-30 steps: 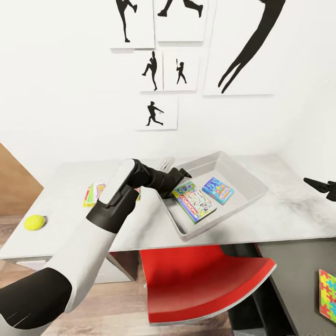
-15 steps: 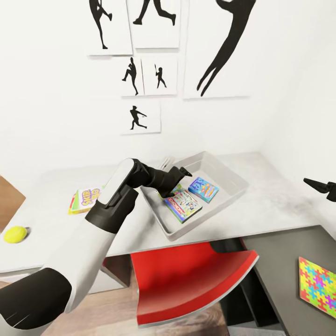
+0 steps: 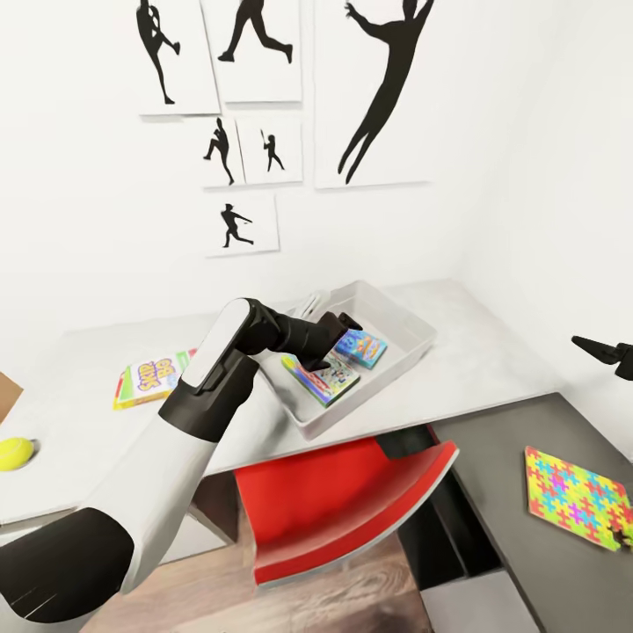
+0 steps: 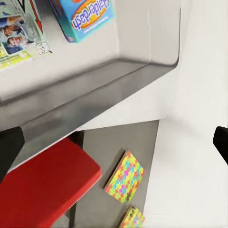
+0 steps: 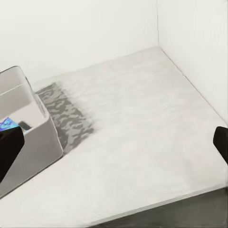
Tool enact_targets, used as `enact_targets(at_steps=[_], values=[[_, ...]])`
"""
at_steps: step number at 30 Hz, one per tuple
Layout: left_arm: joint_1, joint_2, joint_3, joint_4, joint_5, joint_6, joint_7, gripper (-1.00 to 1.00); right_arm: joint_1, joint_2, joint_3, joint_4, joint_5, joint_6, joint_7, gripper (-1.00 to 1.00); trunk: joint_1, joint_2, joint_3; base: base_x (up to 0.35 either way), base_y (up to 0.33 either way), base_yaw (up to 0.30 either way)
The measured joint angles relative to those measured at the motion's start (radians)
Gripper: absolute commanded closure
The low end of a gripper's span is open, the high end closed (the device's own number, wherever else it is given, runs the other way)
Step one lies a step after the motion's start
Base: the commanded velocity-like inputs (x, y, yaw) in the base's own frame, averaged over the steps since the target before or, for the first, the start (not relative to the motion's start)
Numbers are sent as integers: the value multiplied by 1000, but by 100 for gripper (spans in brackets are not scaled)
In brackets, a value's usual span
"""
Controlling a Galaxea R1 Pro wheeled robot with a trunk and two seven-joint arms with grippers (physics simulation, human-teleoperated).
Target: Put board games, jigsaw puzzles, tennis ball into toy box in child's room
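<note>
The left gripper hangs over the toy box, apparently wide open and empty, above two games. A third game and the ball lie further left; lift clear of the rim before reaching

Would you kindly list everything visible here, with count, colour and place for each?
Toy box: one, light grey, on the pale table top.
Board games in the box: two, a blue one and a green-edged one.
Board game outside the box: one, yellow-orange, on the table beside the left arm.
Tennis ball: one, yellow-green, at the table's left end.
Jigsaw puzzles: two, multicoloured, on the dark grey top.
Chair: one, red, tucked under the table.
Wall pictures: six, black silhouettes on white.
Left gripper: black, over the toy box, jaws open.
Right gripper: black, above the table's right end, jaws open.
</note>
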Motion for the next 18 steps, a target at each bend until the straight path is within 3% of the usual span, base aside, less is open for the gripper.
enact_targets(at_steps=[8, 18], values=[[2, 1, 0, -22, 0, 0, 2, -100, 0, 0, 4, 0, -1, 0, 0, -100, 0, 0, 11, -186, 214, -192], [43, 28, 5, -113, -1, -1, 2, -100, 0, 0, 9, 0, 0, 0, 0, -100, 0, 0, 24, -31, 44, -191]])
